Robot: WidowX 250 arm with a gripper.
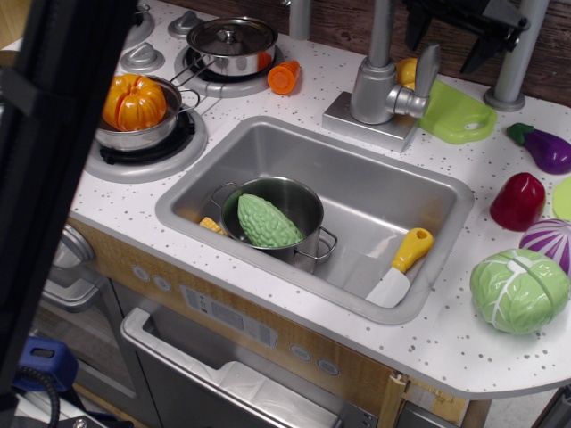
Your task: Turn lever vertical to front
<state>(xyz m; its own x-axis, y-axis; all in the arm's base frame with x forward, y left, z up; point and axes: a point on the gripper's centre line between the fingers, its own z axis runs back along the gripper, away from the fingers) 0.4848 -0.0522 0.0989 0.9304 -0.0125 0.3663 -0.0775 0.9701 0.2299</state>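
lever (426,69) stands upright; end effector (461,27) above, top cut off.

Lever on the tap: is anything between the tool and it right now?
Nothing visible. The tool hangs above and behind the lever, apart from it, with open air between. The lever stands upright beside the tap body.

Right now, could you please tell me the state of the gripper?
Gripper: open, holding nothing, raised at the top edge above and behind the lever, which stands upright and untouched.
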